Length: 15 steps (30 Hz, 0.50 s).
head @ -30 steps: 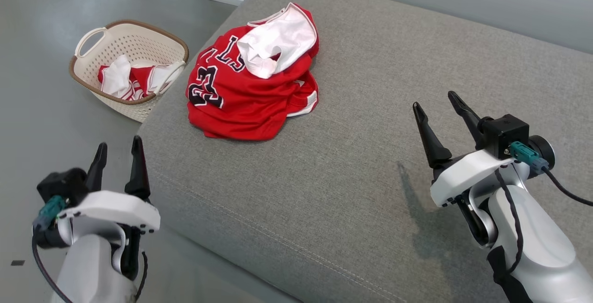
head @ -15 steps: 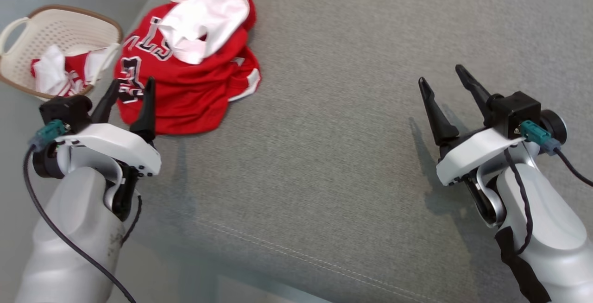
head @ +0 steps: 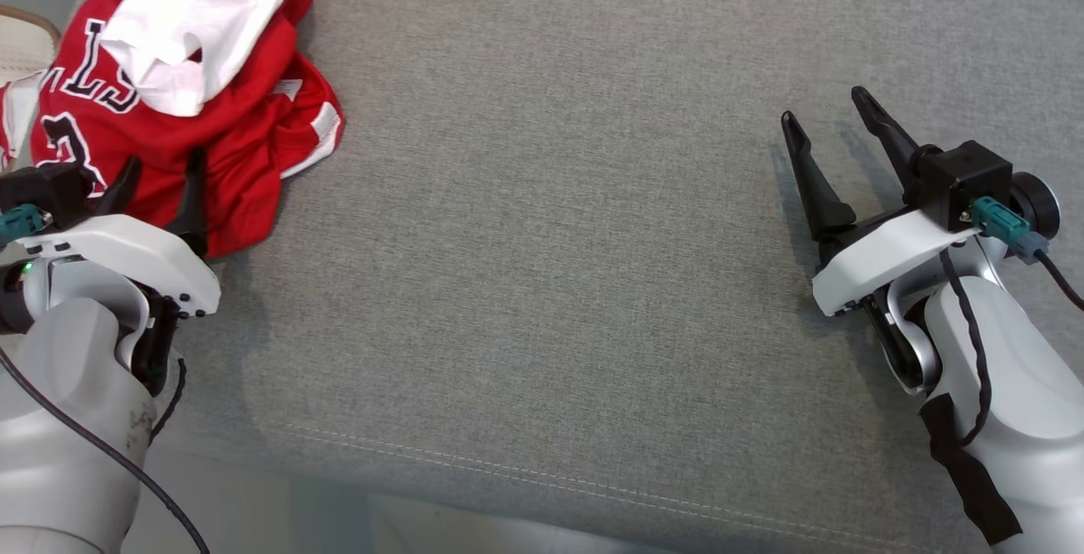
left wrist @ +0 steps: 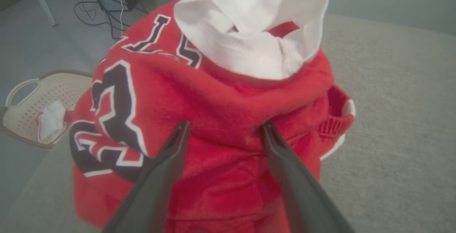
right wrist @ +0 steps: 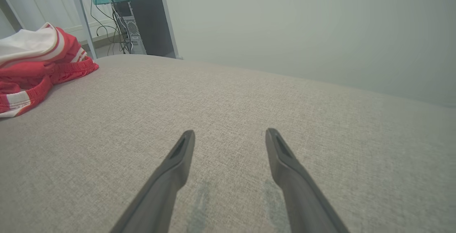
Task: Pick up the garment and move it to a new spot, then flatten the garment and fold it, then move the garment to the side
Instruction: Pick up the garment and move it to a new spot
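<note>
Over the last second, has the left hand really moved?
Yes. The left hand has advanced toward the red jersey: open, it now overlaps the jersey's near edge, having started well short of it.

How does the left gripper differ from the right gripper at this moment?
The left gripper is at the red jersey, its fingers framing a fold; the right gripper hangs over bare grey cushion, far from the jersey. The left gripper points nearly straight up the head view; the right gripper leans leftward. Both are open, holding nothing.

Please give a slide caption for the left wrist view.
Open left end effector facing a crumpled red jersey on the grey cushion.
</note>
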Motion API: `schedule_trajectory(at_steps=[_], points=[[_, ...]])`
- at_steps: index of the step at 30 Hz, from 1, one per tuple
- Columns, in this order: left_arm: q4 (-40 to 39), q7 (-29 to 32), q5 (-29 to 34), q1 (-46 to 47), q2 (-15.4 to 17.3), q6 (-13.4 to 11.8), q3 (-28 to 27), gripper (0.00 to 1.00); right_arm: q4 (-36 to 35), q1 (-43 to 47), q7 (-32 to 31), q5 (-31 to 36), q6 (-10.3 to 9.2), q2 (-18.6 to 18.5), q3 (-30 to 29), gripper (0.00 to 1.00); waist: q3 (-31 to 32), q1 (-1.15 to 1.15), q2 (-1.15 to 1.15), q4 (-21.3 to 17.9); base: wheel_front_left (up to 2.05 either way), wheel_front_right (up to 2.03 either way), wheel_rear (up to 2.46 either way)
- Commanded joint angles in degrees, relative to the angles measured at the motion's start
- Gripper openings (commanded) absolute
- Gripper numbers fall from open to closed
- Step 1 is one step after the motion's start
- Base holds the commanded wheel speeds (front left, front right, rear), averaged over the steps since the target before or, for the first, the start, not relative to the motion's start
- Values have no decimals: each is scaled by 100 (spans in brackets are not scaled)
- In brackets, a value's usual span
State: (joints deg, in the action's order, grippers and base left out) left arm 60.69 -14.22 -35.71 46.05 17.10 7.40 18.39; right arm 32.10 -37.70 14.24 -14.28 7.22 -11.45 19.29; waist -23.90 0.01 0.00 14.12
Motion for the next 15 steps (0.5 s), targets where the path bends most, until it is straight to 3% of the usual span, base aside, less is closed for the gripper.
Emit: schedule_trajectory(at_steps=[1, 6, 15], points=[[57, -64, 98, 282, 356, -92, -110, 100, -163, -77, 76, -3, 26, 39, 76, 100, -55, 0, 0, -72, 0, 0, 0], [377, -74, 418, 433, 337, -468, 38, 100, -153, -50, 76, -20, 26, 34, 41, 100, -49, 0, 0, -121, 0, 0, 0], [901, -76, 720, 506, 198, -877, 293, 100, -104, 46, 76, -60, 26, 42, 28, 100, 66, 0, 0, -145, 0, 0, 0]])
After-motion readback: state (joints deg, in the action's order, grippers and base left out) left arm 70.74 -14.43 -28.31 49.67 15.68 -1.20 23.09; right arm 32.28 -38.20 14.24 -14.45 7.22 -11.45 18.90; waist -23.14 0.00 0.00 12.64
